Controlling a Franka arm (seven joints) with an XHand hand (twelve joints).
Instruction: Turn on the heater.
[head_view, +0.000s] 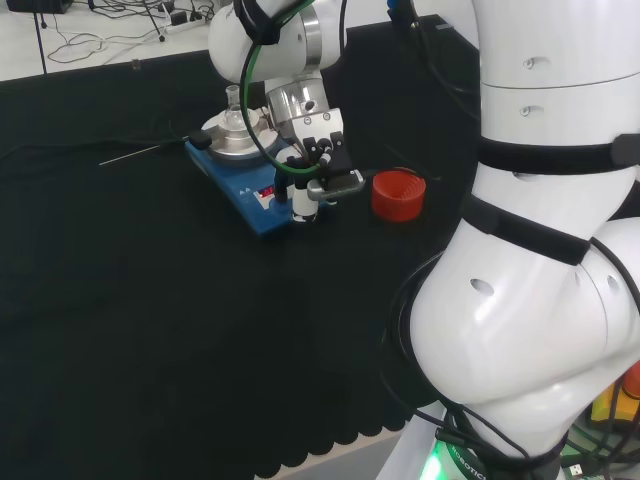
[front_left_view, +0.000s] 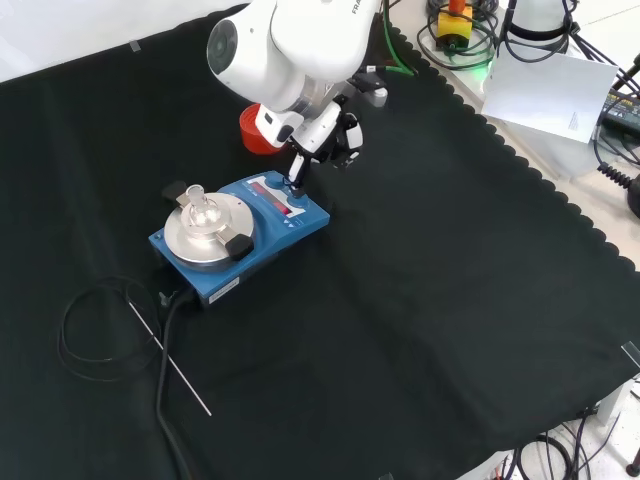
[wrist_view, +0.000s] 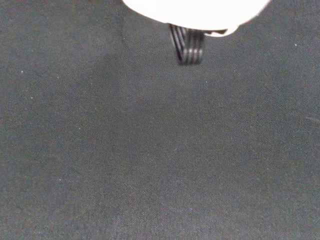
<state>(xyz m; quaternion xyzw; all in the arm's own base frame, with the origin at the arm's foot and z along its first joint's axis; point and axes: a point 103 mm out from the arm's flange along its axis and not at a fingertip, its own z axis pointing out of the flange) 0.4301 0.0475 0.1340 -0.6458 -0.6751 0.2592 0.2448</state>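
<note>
One blue heater (front_left_view: 240, 235) sits on the black cloth (front_left_view: 420, 330), left of centre in the front view and in the upper middle of the head view (head_view: 245, 175). On its round silver plate (front_left_view: 205, 232) stands one small clear glass flask (front_left_view: 198, 203); what it holds cannot be made out. Two dark knobs show by the plate in the front view, one at its upper left edge (front_left_view: 174, 191) and one at its lower right (front_left_view: 239, 245).

The hand (front_left_view: 322, 135) hangs over the heater's front panel (front_left_view: 275, 195), just right of the plate in the front view. One finger (front_left_view: 297, 172) points straight down and its tip meets, or nearly meets, the panel beside the red display strip; whether it truly touches cannot be told. The other fingers are bent up near the palm and hold nothing. In the head view the hand (head_view: 318, 160) is at the heater's right end, one white finger (head_view: 303, 200) reaching down to the blue edge.

One red ribbed ring (head_view: 399, 194) stands on the cloth just right of the hand in the head view; in the front view it (front_left_view: 253, 135) peeks out behind the arm's white link (front_left_view: 290, 45), above the heater.

One black cable (front_left_view: 95, 330) loops at the lower left of the front view, and one thin metal rod (front_left_view: 170, 360) lies slanted beside it.

The wrist view shows bare cloth (wrist_view: 160, 150) and a ribbed black cable (wrist_view: 187, 46).
</note>
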